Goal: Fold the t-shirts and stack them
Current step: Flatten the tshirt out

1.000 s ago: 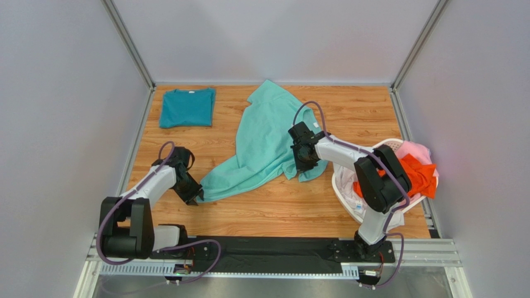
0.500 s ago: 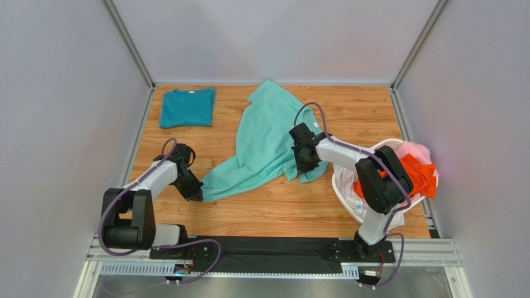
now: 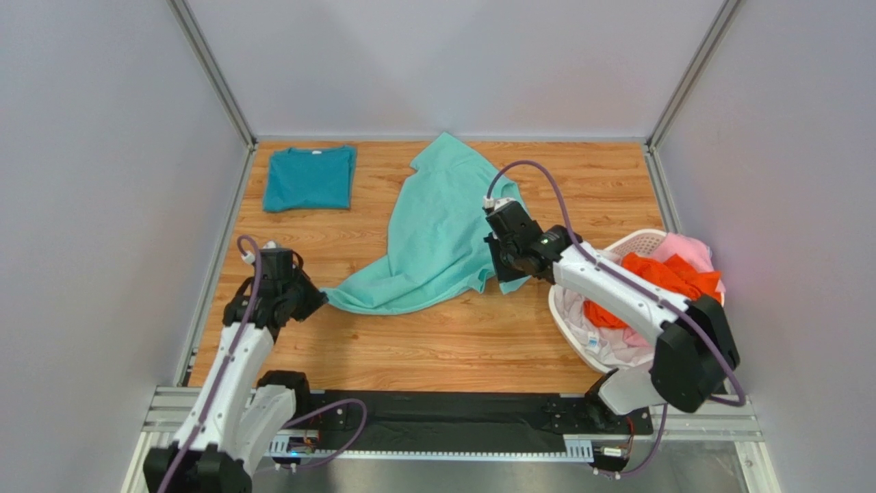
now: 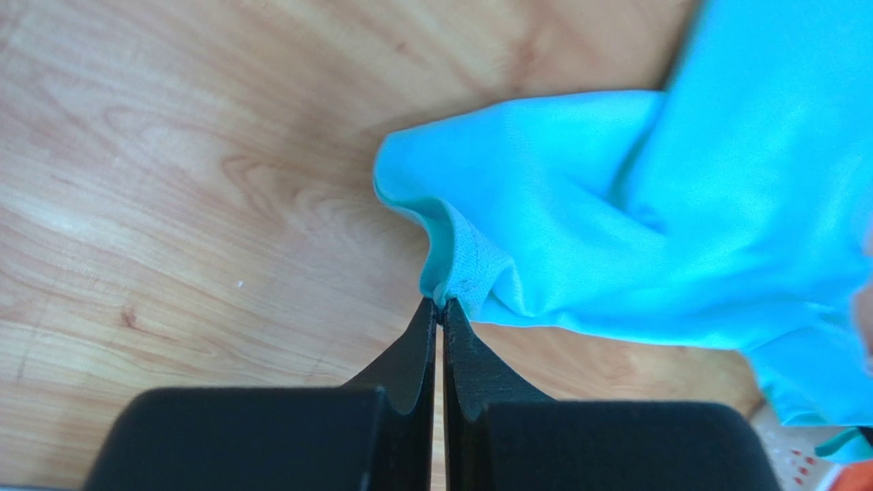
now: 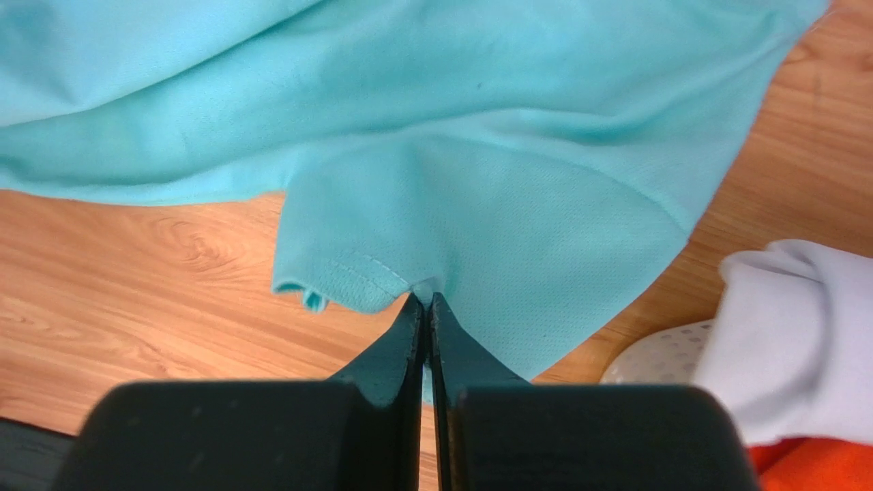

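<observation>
Handling: the mint shirt looks light, soft and limp. It sags and creases wherever nothing holds it, so I judge it needs two holds on the hem or corners and a pull to flatten it before any fold.
Mint shirt, place: it lies rumpled across the middle of the table, running from the far edge toward the near left.
Left gripper: its jaws are pressed together on the near-left corner of the mint shirt, with cloth bunched at the tips.
Right gripper: its jaws are pinched on a stitched edge at the near-right side of the mint shirt, just beside the basket.
Teal shirt: it lies folded flat at the far left, well apart from the mint one.
Basket contents: an orange shirt, a pink shirt and a white shirt, all heaped loose.
Count: five shirts (one folded, one in hand, three waiting), one basket, two grippers.
</observation>
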{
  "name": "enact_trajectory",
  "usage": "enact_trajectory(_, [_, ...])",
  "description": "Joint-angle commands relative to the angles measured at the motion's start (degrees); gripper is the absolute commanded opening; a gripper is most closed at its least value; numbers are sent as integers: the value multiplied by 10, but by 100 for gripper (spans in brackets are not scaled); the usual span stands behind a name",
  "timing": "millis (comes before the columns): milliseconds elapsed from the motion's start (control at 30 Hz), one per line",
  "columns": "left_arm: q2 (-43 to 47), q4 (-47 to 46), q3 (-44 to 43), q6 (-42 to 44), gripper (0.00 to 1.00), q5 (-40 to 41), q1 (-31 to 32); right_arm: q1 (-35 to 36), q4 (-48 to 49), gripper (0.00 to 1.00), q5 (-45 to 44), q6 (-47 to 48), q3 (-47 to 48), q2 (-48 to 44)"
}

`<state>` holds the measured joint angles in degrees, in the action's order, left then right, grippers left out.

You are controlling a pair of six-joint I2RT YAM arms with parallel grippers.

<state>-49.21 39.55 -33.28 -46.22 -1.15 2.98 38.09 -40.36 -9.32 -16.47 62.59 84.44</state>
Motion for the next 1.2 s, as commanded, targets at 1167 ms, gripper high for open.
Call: enact_trajectory(1167, [143, 132, -689, 19, 0, 63, 2, 3, -118, 0, 228, 233, 662, -237])
